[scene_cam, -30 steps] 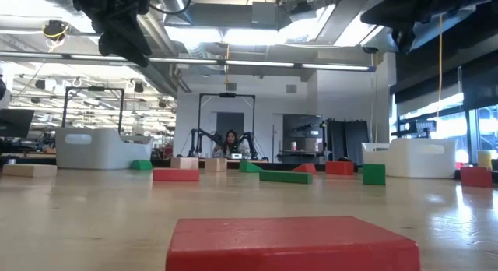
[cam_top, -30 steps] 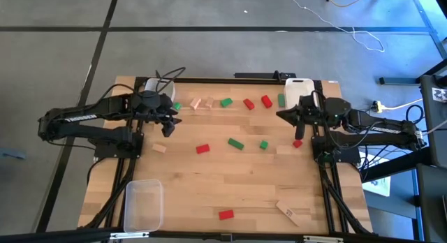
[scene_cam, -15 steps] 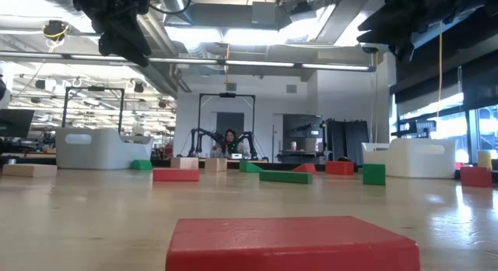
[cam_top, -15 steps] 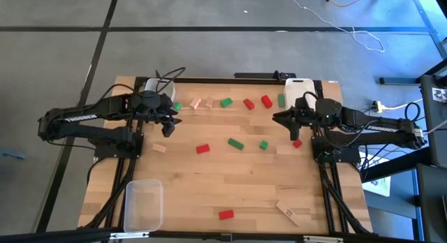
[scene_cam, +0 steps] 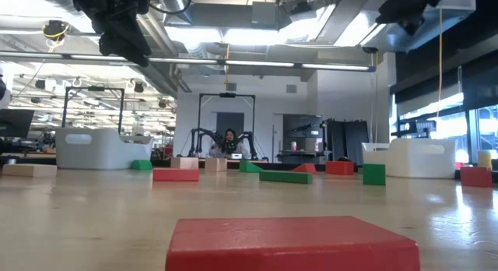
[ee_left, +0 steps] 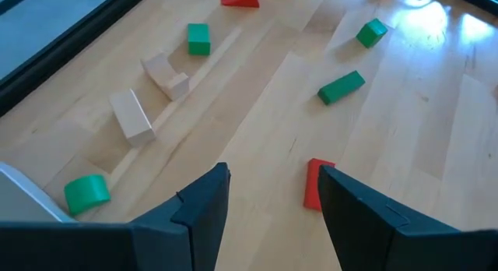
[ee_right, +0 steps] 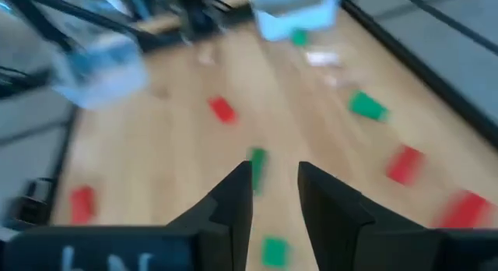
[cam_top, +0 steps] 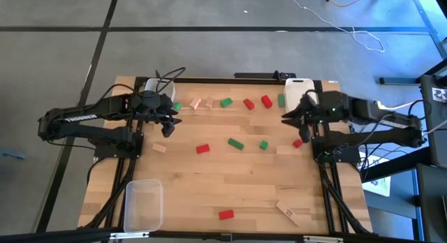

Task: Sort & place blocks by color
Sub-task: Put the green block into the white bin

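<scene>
Red, green and pale wood blocks lie flat and scattered on the wooden table (cam_top: 230, 187). A row lies along the far edge: green (cam_top: 225, 102), red (cam_top: 248, 103), wood (cam_top: 195, 103). Others lie mid-table: a red one (cam_top: 202, 149) and a green one (cam_top: 236, 143). Another red block (cam_top: 225, 214) lies near the front edge. My left gripper (cam_top: 167, 124) (ee_left: 272, 193) hovers open above the far left part. My right gripper (cam_top: 288, 119) (ee_right: 275, 189) hovers open above the far right part, over a red block (cam_top: 297, 142). Neither has anything between its fingers.
A clear plastic bin (cam_top: 143, 204) stands at the near left corner. White bins stand at the far left (cam_top: 155, 86) and far right (cam_top: 298, 86). A wood block (cam_top: 286, 211) lies near the front right. Room is free mid-table toward the front.
My right gripper has tipped up closer to level above the far right part of the table; in the low view it has moved toward the picture's top. The blocks lie where they were.
</scene>
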Tool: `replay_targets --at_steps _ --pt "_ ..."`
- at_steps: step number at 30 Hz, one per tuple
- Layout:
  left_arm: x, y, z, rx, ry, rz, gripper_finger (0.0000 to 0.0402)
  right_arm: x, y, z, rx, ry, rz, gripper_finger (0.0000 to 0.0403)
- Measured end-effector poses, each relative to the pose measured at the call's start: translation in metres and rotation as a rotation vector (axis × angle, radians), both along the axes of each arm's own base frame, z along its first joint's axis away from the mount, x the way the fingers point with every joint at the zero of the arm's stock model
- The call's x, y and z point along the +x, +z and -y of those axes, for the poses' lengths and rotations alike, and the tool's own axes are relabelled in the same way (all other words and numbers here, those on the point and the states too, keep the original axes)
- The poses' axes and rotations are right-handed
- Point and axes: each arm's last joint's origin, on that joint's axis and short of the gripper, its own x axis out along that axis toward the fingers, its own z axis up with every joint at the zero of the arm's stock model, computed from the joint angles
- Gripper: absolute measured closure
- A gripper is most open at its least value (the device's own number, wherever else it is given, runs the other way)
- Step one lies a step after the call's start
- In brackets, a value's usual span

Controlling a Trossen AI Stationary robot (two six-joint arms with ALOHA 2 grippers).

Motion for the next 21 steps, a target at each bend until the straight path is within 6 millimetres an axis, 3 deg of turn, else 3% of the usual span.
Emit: replay_targets --at_steps 4,8,21 --pt "0.000 0.000 0.000 0.000 0.000 0.000 0.0213 0.002 0.019 0.002 -0.028 -0.035 -0.158 0.0297" --pt "0.000 0.000 0.000 0.001 0.000 0.000 0.0213 0.019 0.023 0.004 0.030 -0.069 -0.274 0.0297" --pt "0.000 0.000 0.000 0.023 -0.015 -0.008 0.0213 0.065 0.024 0.011 -0.062 -0.004 -0.230 0.0297"
